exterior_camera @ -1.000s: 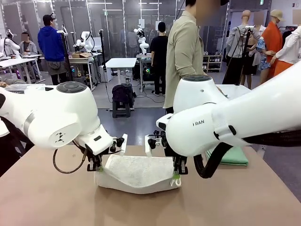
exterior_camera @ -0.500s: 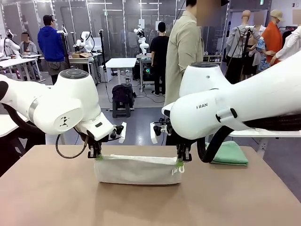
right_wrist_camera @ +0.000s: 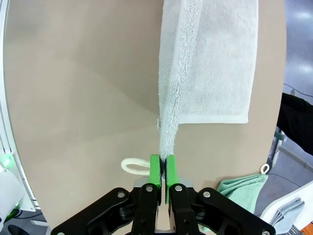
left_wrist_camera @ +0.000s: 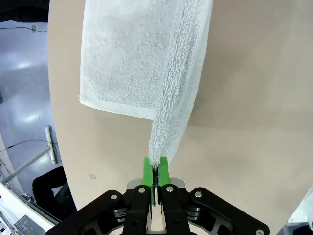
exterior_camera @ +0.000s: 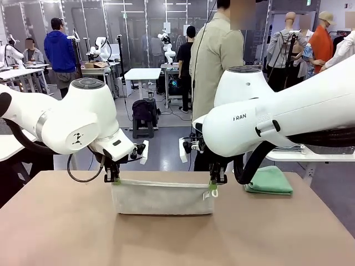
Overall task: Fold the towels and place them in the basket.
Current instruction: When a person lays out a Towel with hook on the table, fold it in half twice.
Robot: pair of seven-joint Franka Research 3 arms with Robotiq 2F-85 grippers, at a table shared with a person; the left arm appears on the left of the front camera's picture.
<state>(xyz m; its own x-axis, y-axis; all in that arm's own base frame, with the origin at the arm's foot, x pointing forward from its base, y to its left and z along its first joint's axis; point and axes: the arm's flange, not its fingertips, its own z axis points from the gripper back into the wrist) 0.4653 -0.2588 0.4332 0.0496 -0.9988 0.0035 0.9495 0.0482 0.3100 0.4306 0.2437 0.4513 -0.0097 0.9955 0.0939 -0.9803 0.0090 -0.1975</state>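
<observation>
The cream-white terry-cloth towel (exterior_camera: 162, 198) hangs stretched between my two hands, its lower edge down on the brown worktop (exterior_camera: 55, 233). My left hand (exterior_camera: 112, 180) is clamped on one top corner and my right hand (exterior_camera: 212, 187) on the other. A folded sea-green towel (exterior_camera: 270, 181) lies beyond my right hand.

The cream-white towel (exterior_camera: 162, 198) is plain (like the sea-green towel (exterior_camera: 270, 181)); the table (exterior_camera: 55, 233) is tan.
</observation>
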